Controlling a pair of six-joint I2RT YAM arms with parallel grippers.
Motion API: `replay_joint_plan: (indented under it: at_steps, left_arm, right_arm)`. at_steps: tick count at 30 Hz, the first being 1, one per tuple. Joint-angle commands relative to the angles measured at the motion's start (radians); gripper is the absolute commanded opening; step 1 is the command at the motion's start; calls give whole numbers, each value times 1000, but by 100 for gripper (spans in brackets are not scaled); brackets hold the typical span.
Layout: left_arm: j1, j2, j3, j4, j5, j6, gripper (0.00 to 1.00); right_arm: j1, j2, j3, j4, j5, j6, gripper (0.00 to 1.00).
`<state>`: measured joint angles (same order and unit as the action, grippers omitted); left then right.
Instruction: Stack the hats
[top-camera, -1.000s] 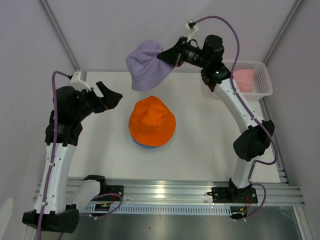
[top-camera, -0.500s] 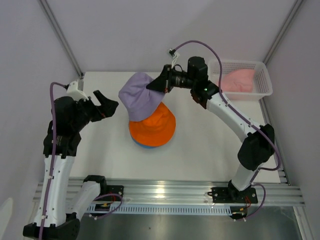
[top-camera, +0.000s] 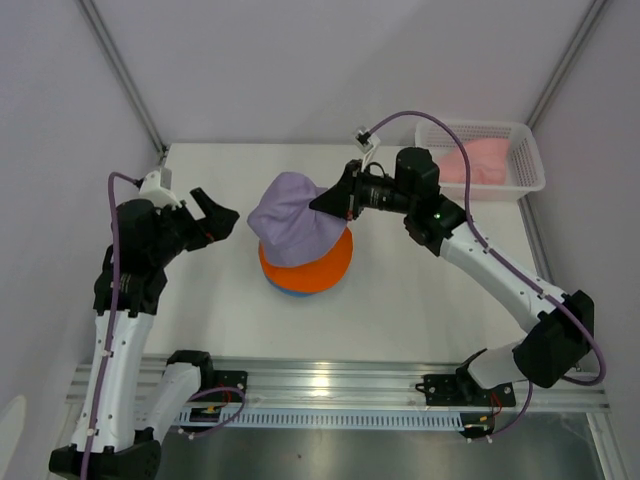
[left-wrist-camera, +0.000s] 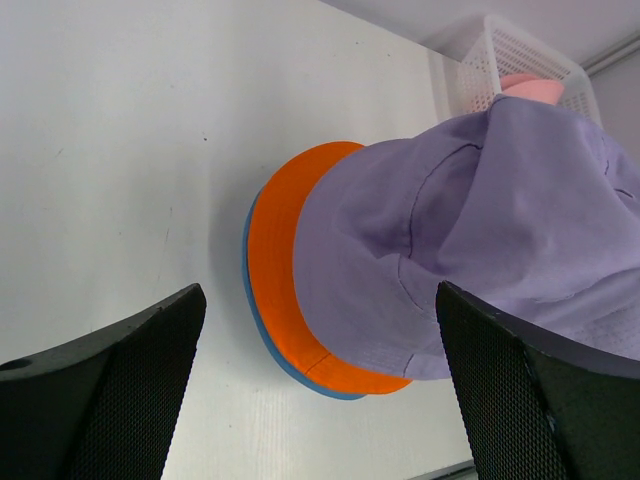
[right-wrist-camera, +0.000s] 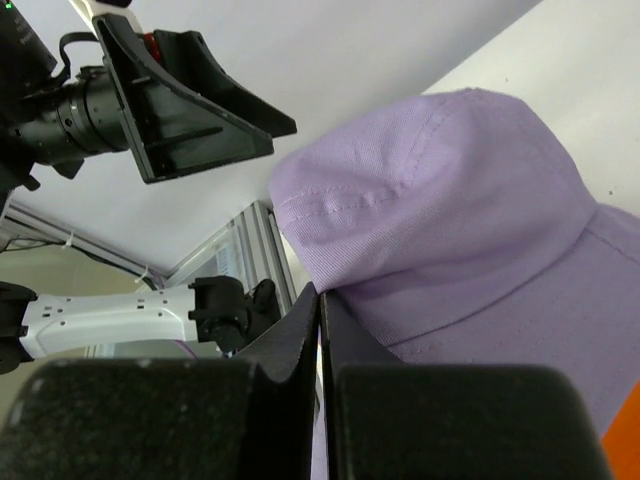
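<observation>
gripping lavender hat (top-camera: 292, 225) over orange hat (top-camera: 335, 262): right claw (top-camera: 320, 204) | left claw (top-camera: 220, 208): wide

i count four hats, one per colour: one lavender soft fabric bucket hat (top-camera: 292, 218), one orange soft fabric bucket hat (top-camera: 332, 264), one blue soft fabric bucket hat (top-camera: 288, 292) (only thin rim edge visible to me), one pink soft fabric bucket hat (top-camera: 483, 160). one white plastic mesh basket (top-camera: 531, 165). two white-and-black robot arms on my feed: left arm (top-camera: 115, 330), right arm (top-camera: 500, 275). two black two-finger grippers: left gripper (top-camera: 218, 205), right gripper (top-camera: 320, 204). two purple cables, one per arm. one white flat table (top-camera: 420, 300).
</observation>
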<state>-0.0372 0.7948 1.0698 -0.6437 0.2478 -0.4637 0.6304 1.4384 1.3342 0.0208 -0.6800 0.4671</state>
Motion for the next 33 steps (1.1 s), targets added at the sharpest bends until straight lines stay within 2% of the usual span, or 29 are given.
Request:
replay_joint_plan:
  at_steps: [1,8,10,11,13,14,16,17,20,25,29,33]
  left_arm:
    - [11,-14,-19,52,21,-29,99]
    - [10,-16,-28,49,19,-23,99]
    - [11,-16,-34,56,27,-27,99]
    - [11,-14,-37,59,37,-32,99]
    - [11,-11,-50,72,45,-38,100]
    - [11,-11,-53,76,57,-42,100]
    - [11,-9,-65,88,67,-52,99]
    - [11,-6,-73,101,74,-59,100]
    - [11,-2,-106,133,99,-108,99]
    - [11,-5,-208,211,136,-239,99]
    - [11,7,-260,301,165,-329,95]
    - [11,40,-258,325,197,-323,93]
  right_arm:
    - [3,-82,-52,36,59,-1,0]
    - [2,-182,-277,73,135,22,0]
    - [2,-200,-337,79,161,22,7]
    - [2,-202,-352,76,172,19,16]
    - [2,-197,-365,59,192,15,27]
    - [2,-191,-360,38,197,12,40]
    - [-1,-184,-327,-16,220,7,53]
    - [-11,-177,-305,-62,256,7,71]
    - [-78,-180,-219,-163,278,25,87]
    - [-244,-274,-253,-64,218,208,86]
    - [-252,-279,-311,-33,240,243,85]
    - [-241,-214,-397,63,200,294,84]
